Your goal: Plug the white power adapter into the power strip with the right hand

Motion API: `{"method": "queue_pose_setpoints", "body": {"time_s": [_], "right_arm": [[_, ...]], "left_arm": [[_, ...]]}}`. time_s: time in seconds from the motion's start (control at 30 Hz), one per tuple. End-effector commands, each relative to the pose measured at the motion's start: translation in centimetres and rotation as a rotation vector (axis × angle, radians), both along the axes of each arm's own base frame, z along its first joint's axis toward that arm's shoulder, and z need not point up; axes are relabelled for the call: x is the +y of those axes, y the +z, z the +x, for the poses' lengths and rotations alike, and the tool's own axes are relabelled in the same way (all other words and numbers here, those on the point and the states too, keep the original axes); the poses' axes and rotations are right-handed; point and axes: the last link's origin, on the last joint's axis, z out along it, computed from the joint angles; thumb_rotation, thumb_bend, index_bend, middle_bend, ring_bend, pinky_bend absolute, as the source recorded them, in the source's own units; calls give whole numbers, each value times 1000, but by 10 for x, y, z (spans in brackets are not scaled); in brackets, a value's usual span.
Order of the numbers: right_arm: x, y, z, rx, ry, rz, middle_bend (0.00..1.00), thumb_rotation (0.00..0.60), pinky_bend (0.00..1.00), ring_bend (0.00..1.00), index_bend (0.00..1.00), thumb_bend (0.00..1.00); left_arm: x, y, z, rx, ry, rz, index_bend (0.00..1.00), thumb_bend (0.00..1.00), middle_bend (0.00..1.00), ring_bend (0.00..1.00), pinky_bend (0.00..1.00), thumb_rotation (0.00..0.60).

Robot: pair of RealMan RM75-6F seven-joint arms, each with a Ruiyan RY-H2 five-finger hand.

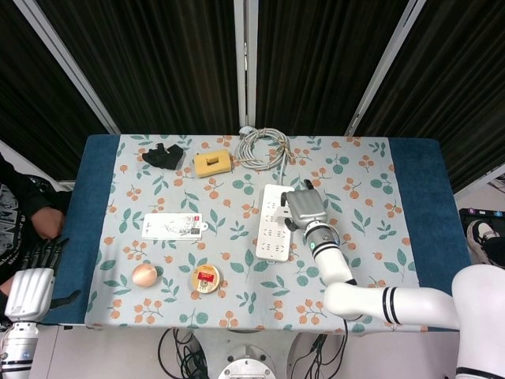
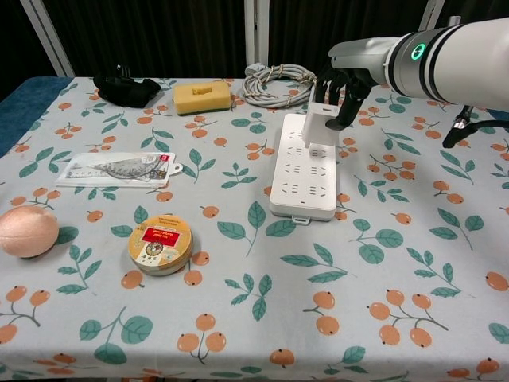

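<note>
Gripping the white power adapter [image 2: 320,123] in closed fingers, the right hand [image 2: 343,83] holds it over the power strip [image 2: 303,169]; its prongs are hidden. The left hand [image 1: 28,286] holds nothing, fingers apart. No writing is readable.

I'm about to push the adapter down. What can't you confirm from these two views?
- White power adapter prongs: hidden under its body in the chest view, under the right hand in the head view.
- Which power strip socket it's over: can't tell.
- Left forearm: cut off at the head view's edge.
</note>
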Motion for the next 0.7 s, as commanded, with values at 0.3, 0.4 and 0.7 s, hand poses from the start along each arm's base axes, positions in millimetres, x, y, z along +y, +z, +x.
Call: {"method": "queue_pose_setpoints", "body": {"time_s": [0.3, 0.4, 0.7], "right_arm": [[-6, -9, 15, 70, -8, 3, 702, 600, 0, 406, 784, 726], [-7, -10, 16, 75, -14, 4, 702, 600, 0, 406, 784, 727], [-7, -17, 18, 70, -27, 19, 699, 600, 0, 406, 779, 726]], "left_arm": [[1, -1, 0, -2, 0, 0, 79, 0, 34, 0, 0, 600], [1, -1, -1, -2, 1, 0, 79, 0, 34, 0, 0, 600], [1, -2, -4, -6, 7, 0, 79, 0, 34, 0, 0, 600]]}}
